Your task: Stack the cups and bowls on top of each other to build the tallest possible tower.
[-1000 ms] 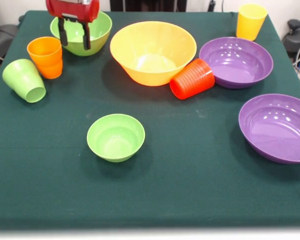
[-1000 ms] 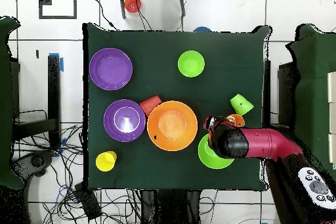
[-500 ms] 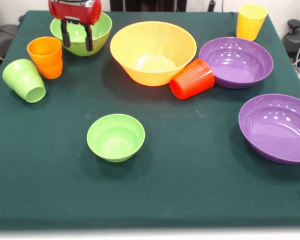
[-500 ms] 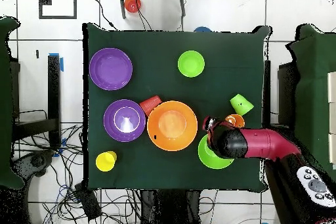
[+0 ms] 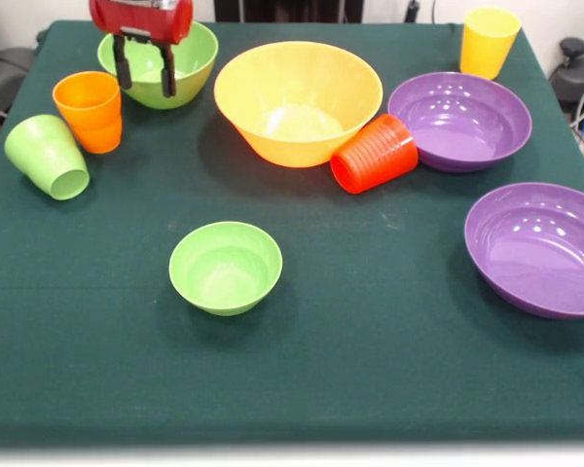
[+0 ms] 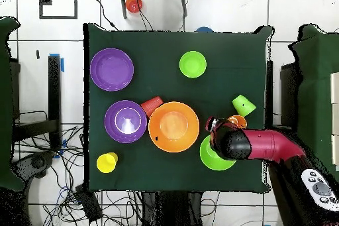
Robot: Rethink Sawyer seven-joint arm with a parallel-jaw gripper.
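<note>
Everywhere we see glossy round plastic on a matte green cloth (image 5: 389, 321): five bowls, namely a deep yellow one (image 5: 298, 101), two shallow purple ones (image 5: 459, 120) (image 5: 539, 248), a medium green one (image 5: 180, 64) and a small green one (image 5: 226, 267). We count four tapered cups: orange (image 5: 90, 110) and yellow (image 5: 488, 41) upright, ribbed red (image 5: 374, 153) and green (image 5: 47, 156) tipped over. Nothing is stacked, and our gripper (image 5: 145, 70) hangs empty, fingers parted, over the medium green bowl's rim.
</note>
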